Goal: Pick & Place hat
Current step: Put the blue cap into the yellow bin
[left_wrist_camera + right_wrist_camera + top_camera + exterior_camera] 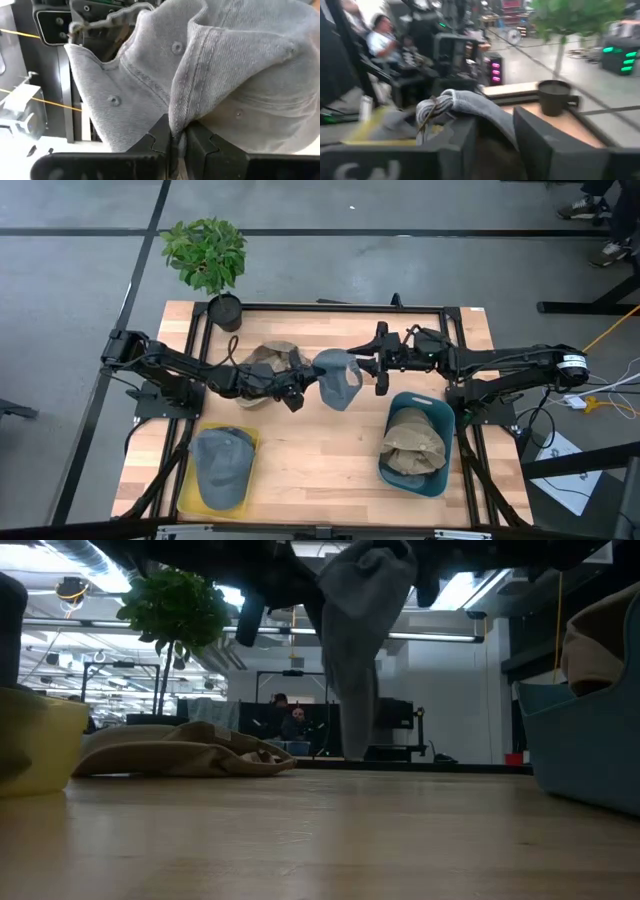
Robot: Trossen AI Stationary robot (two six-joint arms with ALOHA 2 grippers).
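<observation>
Scene: we see a grey hat [337,376] hanging in mid-air above the centre of the wooden table [320,460], stretched between two dark arms — a handover caught midway.

Left gripper [292,393]: its fingers [161,137] are pinched tight on a fold of the grey hat's fabric, clearest in the left wrist view.

Right gripper [382,364]: it sits at the hat's far edge from the left gripper; in the right wrist view its jaws stand apart with a roll of grey cloth lying across them, so we judge it to be letting go, though we cannot tell whether it is fully free.

Hat's place: clear of the tabletop — in the low view it droops from above, its lowest point off the wood, between the yellow bin [186,480] and the blue bin [441,472].

Risk: we think the cloth could snag on the right gripper's finger as the arms part, dragging the hat out of the left's thin pinch. That grip holds only one fold; a quick swing could shake it loose short of a bin.

Count: two bins; one grey hat aloft, one grey hat [220,465] in the yellow bin, tan hats [414,442] heaped in the blue bin — number unclear — a tan heap [268,360] on the table beside the left gripper, and one potted plant [207,255].
</observation>
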